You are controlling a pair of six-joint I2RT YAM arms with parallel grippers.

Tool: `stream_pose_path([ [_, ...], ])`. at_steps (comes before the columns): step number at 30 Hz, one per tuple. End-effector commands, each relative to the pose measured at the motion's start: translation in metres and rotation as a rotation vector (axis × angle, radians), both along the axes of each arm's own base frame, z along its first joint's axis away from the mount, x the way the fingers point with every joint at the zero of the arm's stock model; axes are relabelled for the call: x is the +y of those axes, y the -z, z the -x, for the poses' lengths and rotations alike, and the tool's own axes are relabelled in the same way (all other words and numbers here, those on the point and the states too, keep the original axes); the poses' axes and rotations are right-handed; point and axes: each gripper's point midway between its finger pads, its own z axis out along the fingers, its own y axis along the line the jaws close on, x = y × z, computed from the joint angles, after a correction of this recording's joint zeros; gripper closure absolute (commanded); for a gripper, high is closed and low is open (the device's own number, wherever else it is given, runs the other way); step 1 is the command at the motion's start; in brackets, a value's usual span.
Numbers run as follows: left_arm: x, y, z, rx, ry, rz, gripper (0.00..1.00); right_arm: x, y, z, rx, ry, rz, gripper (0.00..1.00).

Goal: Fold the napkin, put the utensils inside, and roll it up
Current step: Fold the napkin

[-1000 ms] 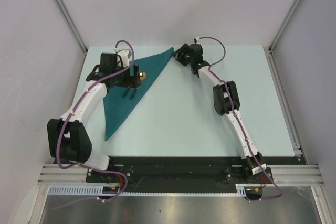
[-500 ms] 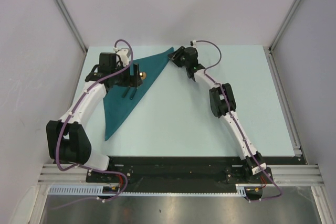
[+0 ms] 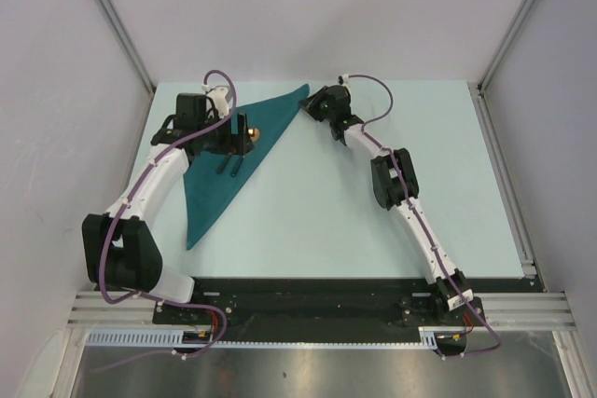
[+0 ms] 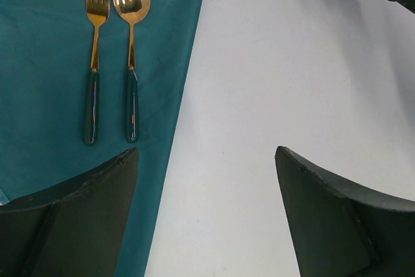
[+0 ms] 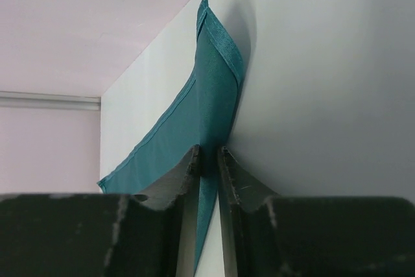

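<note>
The teal napkin [image 3: 224, 170] lies folded into a long triangle at the table's far left. A gold fork [image 4: 93, 50] and a gold spoon [image 4: 131, 50] with dark handles lie side by side on it. My left gripper [image 4: 206, 154] hovers open and empty over the napkin's long right edge [image 4: 181, 128], just near of the utensil handles. My right gripper [image 5: 208, 150] is shut on the napkin's far corner [image 5: 217, 82], pinching the cloth between its fingers; this corner also shows in the top view [image 3: 300, 95].
The pale table [image 3: 373, 221] stretches to the right of the napkin. Grey walls and metal corner posts [image 3: 518, 34] enclose the far side. The right arm [image 3: 396, 179] reaches diagonally across the middle.
My right gripper has moved left to the napkin's far corner and closed on it. The left arm has not moved.
</note>
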Motion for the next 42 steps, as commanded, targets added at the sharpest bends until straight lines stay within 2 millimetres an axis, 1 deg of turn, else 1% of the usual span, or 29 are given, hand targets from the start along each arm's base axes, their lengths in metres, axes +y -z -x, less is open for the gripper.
stream_pose_path([
  [1,0.001,-0.014,-0.002,-0.038,-0.011,0.031,0.1,-0.004,0.035,0.005,0.075,0.017,0.054,0.82],
  [4,0.003,-0.014,-0.002,-0.039,-0.012,0.029,0.1,-0.006,0.037,0.005,0.082,0.023,0.058,0.85],
  [5,0.003,-0.015,-0.003,-0.041,-0.012,0.029,0.1,-0.007,0.035,0.005,0.08,0.027,0.061,0.9],
  [7,0.004,-0.015,-0.002,-0.039,-0.015,0.028,0.1,-0.008,0.035,0.005,0.076,0.027,0.069,0.93],
  [8,0.004,-0.015,-0.002,-0.041,-0.015,0.026,0.1,-0.01,0.036,0.006,0.082,0.025,0.072,0.97],
  [10,0.005,-0.016,-0.002,-0.046,-0.018,0.021,0.1,-0.017,0.03,0.005,0.071,0.034,0.068,1.0],
  [11,0.006,-0.016,-0.002,-0.047,-0.021,0.02,0.1,-0.021,0.045,0.01,0.092,0.037,0.078,1.0],
  [12,0.006,-0.017,-0.001,-0.05,-0.019,0.018,0.1,-0.023,0.026,0.008,0.066,0.045,0.068,1.0],
  [13,0.007,-0.019,-0.001,-0.055,-0.023,0.017,0.1,-0.031,0.027,0.007,0.066,0.061,0.076,1.0],
  [14,0.007,-0.019,-0.001,-0.056,-0.023,0.017,0.1,-0.034,0.021,0.006,0.047,0.068,0.073,1.0],
  [15,0.007,-0.019,-0.001,-0.057,-0.025,0.018,0.1,-0.041,0.022,0.009,0.053,0.081,0.088,1.0],
  [19,0.007,-0.021,-0.001,-0.063,-0.023,0.02,0.1,-0.056,0.003,0.011,0.006,0.111,0.129,1.0],
  [20,0.007,-0.021,0.0,-0.065,-0.022,0.019,0.1,-0.057,0.001,0.013,-0.001,0.116,0.131,1.0],
  [21,0.007,-0.02,0.0,-0.063,-0.022,0.021,0.1,-0.065,0.008,0.016,0.012,0.142,0.149,1.0],
  [23,0.006,-0.022,0.0,-0.067,-0.021,0.025,0.1,-0.074,-0.006,0.017,-0.011,0.165,0.151,1.0],
  [26,0.005,-0.022,0.001,-0.069,-0.017,0.03,0.1,-0.093,-0.009,0.024,-0.01,0.203,0.162,1.0],
  [27,0.005,-0.024,0.001,-0.074,-0.018,0.032,0.1,-0.097,-0.006,0.027,-0.004,0.21,0.166,1.0],
  [28,0.005,-0.024,0.001,-0.074,-0.016,0.033,0.1,-0.105,0.004,0.034,0.022,0.213,0.176,1.0],
  [30,0.004,-0.025,0.001,-0.077,-0.012,0.041,0.1,-0.12,-0.008,0.037,0.012,0.238,0.173,1.0],
  [31,0.003,-0.025,0.002,-0.074,-0.011,0.043,0.1,-0.129,0.008,0.049,0.044,0.246,0.193,1.0],
  [32,0.003,-0.026,0.001,-0.08,-0.011,0.046,0.1,-0.134,-0.006,0.052,0.031,0.255,0.188,1.0],
  [33,0.002,-0.026,0.002,-0.08,-0.008,0.049,0.1,-0.146,-0.007,0.054,0.033,0.276,0.193,1.0],
  [34,0.002,-0.025,0.002,-0.079,-0.007,0.051,0.1,-0.152,-0.004,0.059,0.045,0.284,0.195,1.0],
  [35,0.001,-0.026,0.002,-0.08,-0.008,0.055,0.1,-0.162,-0.003,0.069,0.062,0.296,0.201,1.0],
  [37,-0.001,-0.026,0.002,-0.078,-0.003,0.066,0.1,-0.18,-0.002,0.077,0.077,0.32,0.204,1.0],
  [38,-0.002,-0.027,0.002,-0.08,0.0,0.07,0.1,-0.19,0.0,0.089,0.099,0.331,0.215,1.0],
  [40,-0.002,-0.028,0.003,-0.082,0.002,0.075,0.09,-0.209,-0.001,0.097,0.114,0.358,0.232,1.0],
  [41,-0.003,-0.029,0.003,-0.085,0.001,0.079,0.1,-0.217,-0.001,0.109,0.128,0.369,0.246,1.0],
  [42,-0.003,-0.029,0.003,-0.086,0.002,0.08,0.09,-0.231,-0.001,0.112,0.134,0.392,0.253,1.0],
])
